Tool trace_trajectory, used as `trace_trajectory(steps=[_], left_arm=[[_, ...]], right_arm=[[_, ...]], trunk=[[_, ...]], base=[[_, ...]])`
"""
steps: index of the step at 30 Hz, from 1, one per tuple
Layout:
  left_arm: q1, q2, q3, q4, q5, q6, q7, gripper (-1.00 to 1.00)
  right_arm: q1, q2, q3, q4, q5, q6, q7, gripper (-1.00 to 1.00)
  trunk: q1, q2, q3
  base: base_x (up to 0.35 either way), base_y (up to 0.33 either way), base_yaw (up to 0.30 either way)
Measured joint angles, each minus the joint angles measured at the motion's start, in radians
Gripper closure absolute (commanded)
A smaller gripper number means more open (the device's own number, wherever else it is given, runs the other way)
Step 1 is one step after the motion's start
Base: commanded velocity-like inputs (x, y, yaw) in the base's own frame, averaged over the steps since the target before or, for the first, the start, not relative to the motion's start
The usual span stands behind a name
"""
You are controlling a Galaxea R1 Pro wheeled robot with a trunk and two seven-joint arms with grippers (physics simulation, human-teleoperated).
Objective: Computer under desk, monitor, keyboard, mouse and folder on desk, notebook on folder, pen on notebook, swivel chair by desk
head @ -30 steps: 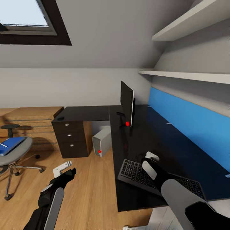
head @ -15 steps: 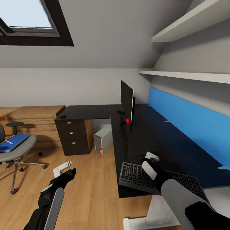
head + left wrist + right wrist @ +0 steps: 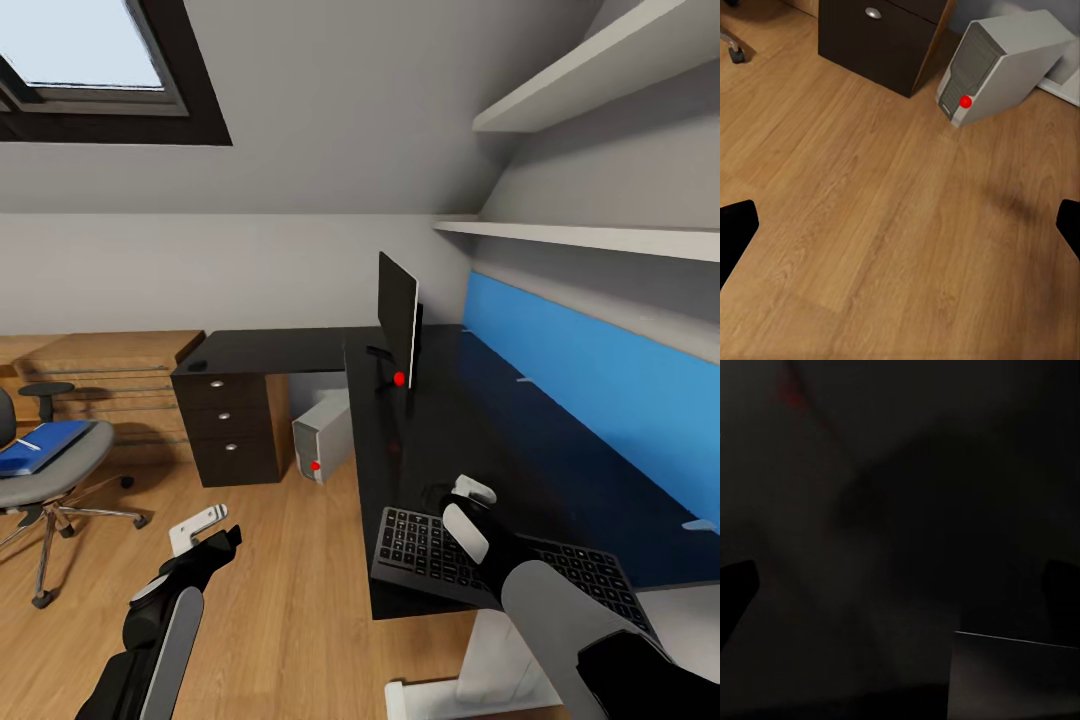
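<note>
- the keyboard (image 3: 450,555) lies on the desk (image 3: 470,430) at its near edge, long axis running along that edge, its near side jutting a little past it.
- the right gripper (image 3: 472,490) hangs over the keyboard's far long side; in the right wrist view its fingertips sit far apart at the frame's sides, so the jaws stand wide and empty over the dark desk top.
- the monitor (image 3: 397,322) stands upright toward the desk's inner corner, well apart from the keyboard, straight beyond the right gripper.
- judgement: the right arm is the nearer one for sliding the keyboard toward the monitor.
- the left gripper (image 3: 200,530) hovers over the wooden floor (image 3: 870,225), jaws wide, holding nothing.
- the computer (image 3: 1001,64) sits under the desk beside the drawer unit (image 3: 228,432).
- the folder (image 3: 40,445) lies on the swivel chair (image 3: 50,470), off to the left arm's side.
</note>
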Motion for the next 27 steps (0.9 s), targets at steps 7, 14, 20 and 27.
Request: trace_trajectory(steps=[7, 14, 20, 27], left_arm=[[0.000, 0.000, 0.000, 0.001, 0.000, 0.000, 0.000, -1.00], [0.000, 0.000, -0.001, 0.001, 0.000, 0.000, 0.000, -1.00], [0.000, 0.000, -0.008, 0.005, 0.000, 0.000, 0.000, -1.00], [0.000, 0.000, -0.016, 0.007, 0.000, 0.000, 0.001, -1.00]], right_arm=[[0.000, 0.001, 0.000, 0.000, 0.000, -0.001, 0.000, -1.00], [0.000, 0.001, 0.002, 0.002, 0.003, -0.003, -0.001, -1.00], [0.001, 0.001, 0.001, 0.004, -0.012, -0.003, -0.003, -1.00], [0.001, 0.002, 0.003, 0.002, -0.011, -0.003, -0.003, -1.00]], trunk=[[0.000, 0.000, 0.000], [0.000, 0.000, 0.000], [-0.023, 0.042, 0.019], [-0.050, 0.091, 0.040]], base=[[0.000, 0.000, 0.000], [0.000, 0.000, 0.000], [0.000, 0.000, 0.000], [0.000, 0.000, 0.000]])
